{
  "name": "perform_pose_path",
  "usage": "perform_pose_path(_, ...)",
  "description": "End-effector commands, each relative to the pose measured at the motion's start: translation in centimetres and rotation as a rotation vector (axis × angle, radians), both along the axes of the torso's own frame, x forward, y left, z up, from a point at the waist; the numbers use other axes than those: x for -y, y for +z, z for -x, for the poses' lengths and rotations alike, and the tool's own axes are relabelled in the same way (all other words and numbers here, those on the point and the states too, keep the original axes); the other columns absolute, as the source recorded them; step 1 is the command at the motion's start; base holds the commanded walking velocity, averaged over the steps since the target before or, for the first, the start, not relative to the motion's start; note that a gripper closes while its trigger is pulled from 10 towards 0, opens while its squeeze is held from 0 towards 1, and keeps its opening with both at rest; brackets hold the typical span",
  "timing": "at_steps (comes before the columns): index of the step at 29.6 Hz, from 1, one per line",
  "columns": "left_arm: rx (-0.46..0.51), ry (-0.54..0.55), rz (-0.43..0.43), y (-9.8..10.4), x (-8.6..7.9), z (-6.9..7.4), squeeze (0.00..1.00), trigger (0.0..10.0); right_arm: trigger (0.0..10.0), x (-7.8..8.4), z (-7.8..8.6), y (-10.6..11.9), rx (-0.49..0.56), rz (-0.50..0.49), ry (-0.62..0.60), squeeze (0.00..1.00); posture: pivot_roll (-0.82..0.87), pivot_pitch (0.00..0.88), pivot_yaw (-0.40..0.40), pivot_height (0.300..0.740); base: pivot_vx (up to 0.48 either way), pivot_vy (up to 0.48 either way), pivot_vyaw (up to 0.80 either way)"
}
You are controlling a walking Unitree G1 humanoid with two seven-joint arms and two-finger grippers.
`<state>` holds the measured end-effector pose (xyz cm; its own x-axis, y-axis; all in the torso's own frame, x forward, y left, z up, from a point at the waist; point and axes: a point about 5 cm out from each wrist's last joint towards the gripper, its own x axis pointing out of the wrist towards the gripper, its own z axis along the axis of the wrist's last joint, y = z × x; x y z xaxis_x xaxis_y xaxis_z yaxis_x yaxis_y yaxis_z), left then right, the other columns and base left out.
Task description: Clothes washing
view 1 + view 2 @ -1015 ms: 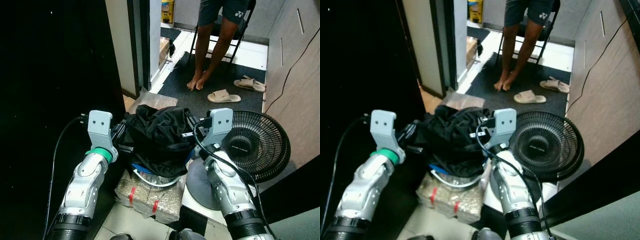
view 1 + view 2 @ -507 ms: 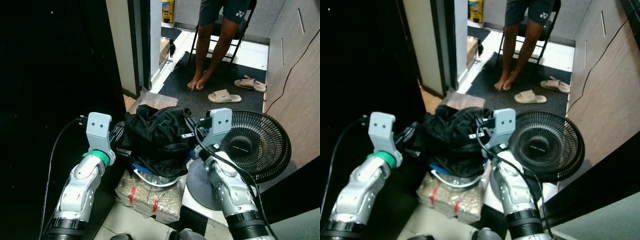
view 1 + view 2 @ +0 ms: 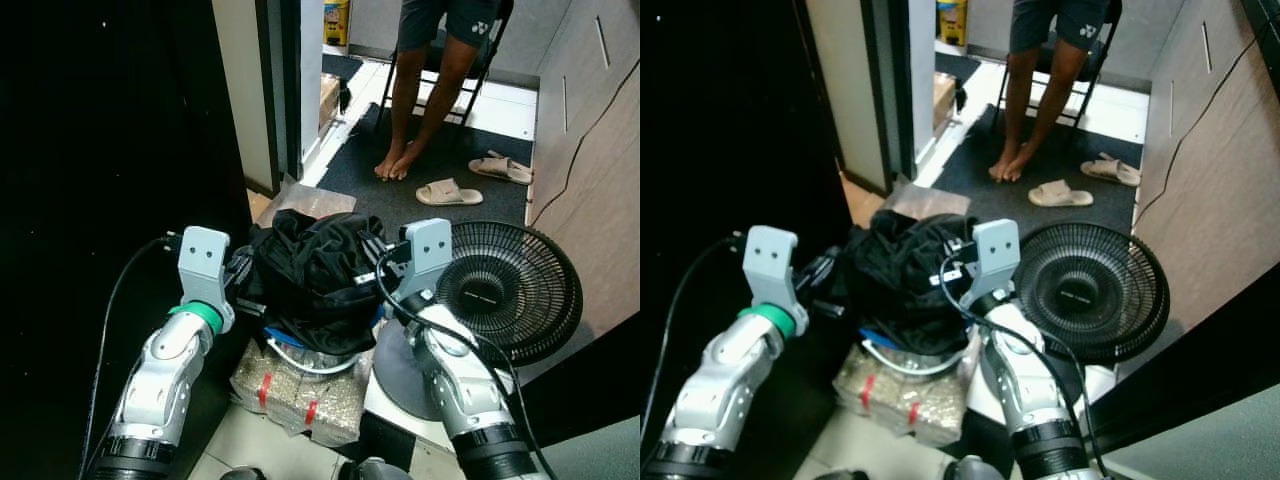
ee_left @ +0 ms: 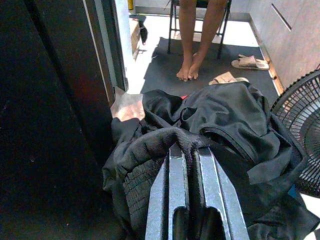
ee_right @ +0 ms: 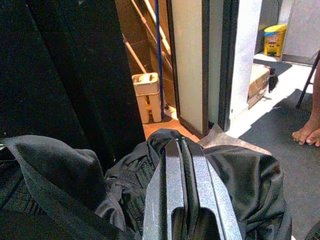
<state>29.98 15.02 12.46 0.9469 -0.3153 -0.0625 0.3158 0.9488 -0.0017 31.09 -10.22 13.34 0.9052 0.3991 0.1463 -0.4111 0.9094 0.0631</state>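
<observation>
A heap of black clothes (image 3: pixel 315 275) hangs between my two grippers, above a white and blue basket rim (image 3: pixel 300 358). My left gripper (image 4: pixel 189 148) is shut on a fold of the black fabric on the heap's left side. On the right side my right gripper (image 5: pixel 182 144) is shut on the fabric too, its fingertips buried in the cloth. In the left eye view the left gripper (image 3: pixel 246 288) and the right gripper (image 3: pixel 372 268) press into the bundle from either side.
A black floor fan (image 3: pixel 512 290) lies close on the right. A plastic-wrapped package (image 3: pixel 295 392) sits under the basket. A person's bare legs (image 3: pixel 420 110) and slippers (image 3: pixel 448 192) are ahead on the dark mat. A door frame (image 3: pixel 285 90) and a dark panel stand at left.
The right arm has shifted a little to the left and the left arm a little to the right, bringing them closer. The clothes stay held between them.
</observation>
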Motion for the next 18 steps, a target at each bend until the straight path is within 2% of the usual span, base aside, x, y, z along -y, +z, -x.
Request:
perform_pose_path(1, -0.009, -0.006, -0.018, -0.2, 0.0, 0.3, 0.00, 10.0, 10.0, 0.1, 0.3, -0.1, -0.002, 0.008, -0.001, 0.00, -0.04, 0.000, 0.036, 0.740, 0.000, 0.000, 0.00)
perform_pose_path(13, -0.008, -0.007, -0.058, -0.6, -0.1, 0.5, 0.00, 10.0, 10.0, -0.2, 0.4, -0.2, 0.010, 0.035, 0.002, 0.00, -0.04, 0.000, 0.036, 0.740, 0.000, 0.000, 0.00)
perform_pose_path(16, -0.010, -0.037, -0.128, -1.4, 0.0, 0.9, 0.00, 10.0, 10.0, -0.3, 0.5, -0.4, 0.004, 0.035, 0.002, 0.00, -0.04, 0.000, 0.048, 0.740, 0.000, 0.000, 0.00)
perform_pose_path(18, -0.010, -0.037, -0.128, -1.4, 0.0, 0.9, 0.00, 10.0, 10.0, -0.3, 0.5, -0.4, 0.004, 0.035, 0.002, 0.00, -0.04, 0.000, 0.048, 0.740, 0.000, 0.000, 0.00)
